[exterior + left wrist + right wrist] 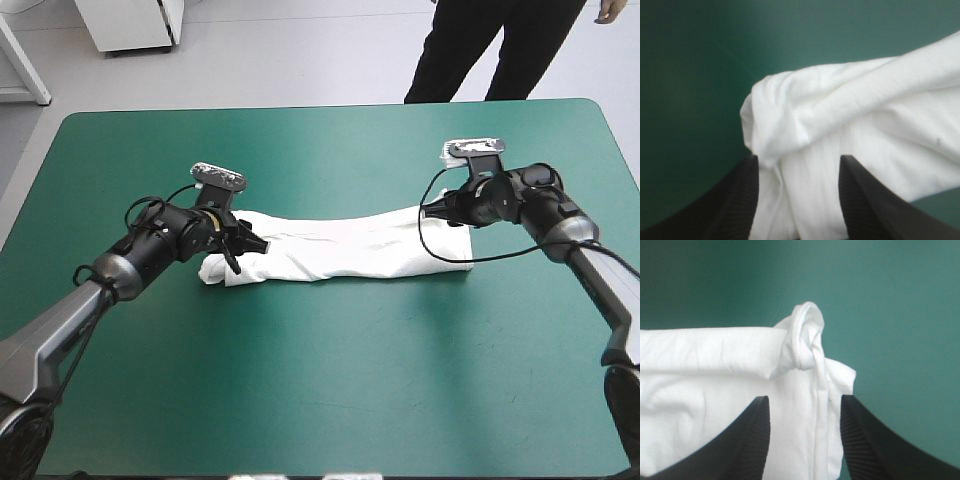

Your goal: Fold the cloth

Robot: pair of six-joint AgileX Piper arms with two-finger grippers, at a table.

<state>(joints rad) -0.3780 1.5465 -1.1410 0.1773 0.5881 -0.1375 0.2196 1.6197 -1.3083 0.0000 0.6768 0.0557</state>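
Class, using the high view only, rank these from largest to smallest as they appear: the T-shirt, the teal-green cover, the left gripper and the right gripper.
1. teal-green cover, by far the largest.
2. T-shirt, a long white band.
3. left gripper and right gripper: they look much alike, so I won't rank them.

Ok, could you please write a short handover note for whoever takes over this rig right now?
Left pincer: open, well above the T-shirt's left end.
Right pincer: open, well above the bunched right end.
T-shirt: a long, narrow white band lying across the middle of the teal-green table.
Done: it appears folded lengthwise into that band.
Left: probably grip both ends, then fold the band across into a compact bundle.
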